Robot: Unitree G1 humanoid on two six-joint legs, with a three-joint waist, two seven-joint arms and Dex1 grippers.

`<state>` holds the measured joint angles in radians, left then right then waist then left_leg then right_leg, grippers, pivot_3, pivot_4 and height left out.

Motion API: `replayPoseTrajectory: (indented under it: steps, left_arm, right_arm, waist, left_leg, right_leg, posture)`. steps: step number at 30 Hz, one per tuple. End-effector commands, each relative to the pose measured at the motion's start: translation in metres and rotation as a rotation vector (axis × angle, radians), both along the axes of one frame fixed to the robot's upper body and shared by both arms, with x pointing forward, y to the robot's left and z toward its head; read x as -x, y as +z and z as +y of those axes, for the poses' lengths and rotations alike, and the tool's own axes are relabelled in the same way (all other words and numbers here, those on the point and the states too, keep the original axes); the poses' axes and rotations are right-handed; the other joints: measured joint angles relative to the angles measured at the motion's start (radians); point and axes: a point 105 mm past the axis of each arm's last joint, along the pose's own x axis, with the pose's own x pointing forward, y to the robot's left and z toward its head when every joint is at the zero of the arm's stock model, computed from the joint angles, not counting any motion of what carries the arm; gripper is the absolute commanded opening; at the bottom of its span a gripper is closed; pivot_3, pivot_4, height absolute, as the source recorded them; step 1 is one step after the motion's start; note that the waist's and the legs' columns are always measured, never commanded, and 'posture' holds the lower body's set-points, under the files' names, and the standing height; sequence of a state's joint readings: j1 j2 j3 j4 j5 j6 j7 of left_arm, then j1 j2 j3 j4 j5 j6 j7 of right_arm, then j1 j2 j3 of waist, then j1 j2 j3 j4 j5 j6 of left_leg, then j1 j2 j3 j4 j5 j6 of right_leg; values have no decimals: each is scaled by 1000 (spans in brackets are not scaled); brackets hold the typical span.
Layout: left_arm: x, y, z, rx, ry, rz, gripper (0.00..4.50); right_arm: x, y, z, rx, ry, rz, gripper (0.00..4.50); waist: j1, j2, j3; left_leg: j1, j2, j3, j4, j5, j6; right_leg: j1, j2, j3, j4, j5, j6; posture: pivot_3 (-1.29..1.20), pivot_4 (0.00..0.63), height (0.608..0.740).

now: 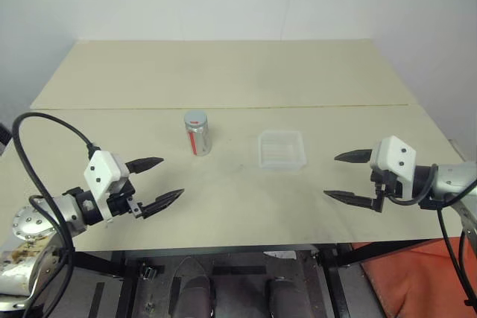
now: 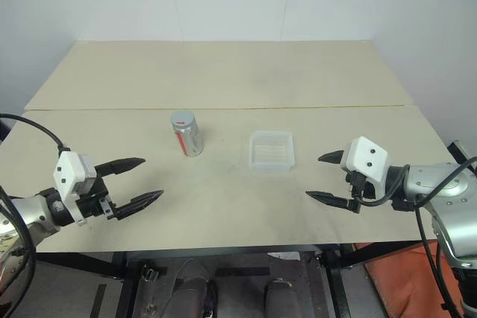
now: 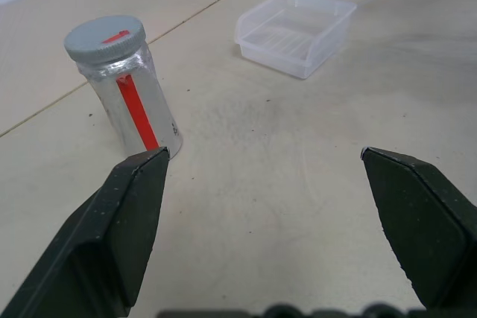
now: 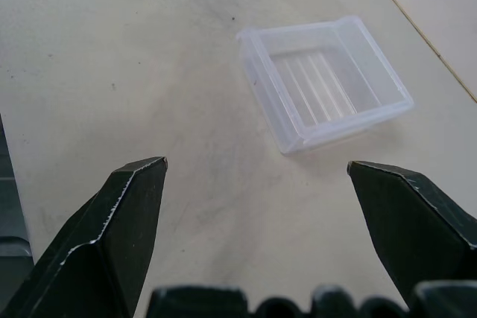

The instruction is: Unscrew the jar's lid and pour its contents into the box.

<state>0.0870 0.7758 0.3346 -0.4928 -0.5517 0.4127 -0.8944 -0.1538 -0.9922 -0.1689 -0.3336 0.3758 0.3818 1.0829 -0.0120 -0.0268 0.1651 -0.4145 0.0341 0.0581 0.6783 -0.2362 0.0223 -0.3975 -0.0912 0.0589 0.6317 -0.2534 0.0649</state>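
Both grippers hover above the pale tabletop [image 1: 223, 72] with their black fingers spread wide, holding nothing. Taking the jar [image 1: 197, 133] as the landmark: it stands upright near the middle of the tabletop, its grey lid [image 1: 195, 118] on top, a red stripe down its side. The left gripper [image 1: 156, 181] sits nearer the robot than the jar and to its left, apart from it. The box [image 1: 282, 149], clear plastic and lying flat, rests to the jar's right, a gap between them. The right gripper [image 1: 350, 177] is beyond the box from the jar, well apart.
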Motion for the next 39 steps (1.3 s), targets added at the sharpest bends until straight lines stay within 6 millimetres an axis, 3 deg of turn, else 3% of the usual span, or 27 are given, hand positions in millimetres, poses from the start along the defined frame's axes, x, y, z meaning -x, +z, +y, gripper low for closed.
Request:
replayPoseTrajectory:
  steps: [1, 14, 29, 39]
  left_arm:
    - [0, 6, 2, -12, 0, -37, 4491]
    - [-2, 4, 9, -4, 74, -57, 4491]
    - [3, 8, 3, -30, 63, -65, 4491]
    - [-1, 9, 2, -50, 19, -50, 4491]
  right_arm:
    - [0, 12, -1, 19, 0, -35, 4500]
    - [-6, 12, 3, 16, 19, -33, 4500]
    - [-15, 13, 4, 16, 33, -53, 4500]
    - [-10, 7, 4, 4, 11, -64, 4500]
  waist:
    - [0, 0, 0]
    - [0, 0, 0]
    - [0, 0, 0]
    - [1, 0, 0]
  left_leg:
    - [0, 0, 0, 0, 0, 0]
    - [0, 0, 0, 0, 0, 0]
    - [0, 0, 0, 0, 0, 0]
    - [0, 0, 0, 0, 0, 0]
  right_leg:
    - [0, 0, 0, 0, 0, 0]
    - [0, 0, 0, 0, 0, 0]
    - [0, 0, 0, 0, 0, 0]
    - [0, 0, 0, 0, 0, 0]
  posture:
    - [0, 150, 740]
    - [0, 150, 740]
    - [0, 150, 740]
    - [0, 150, 740]
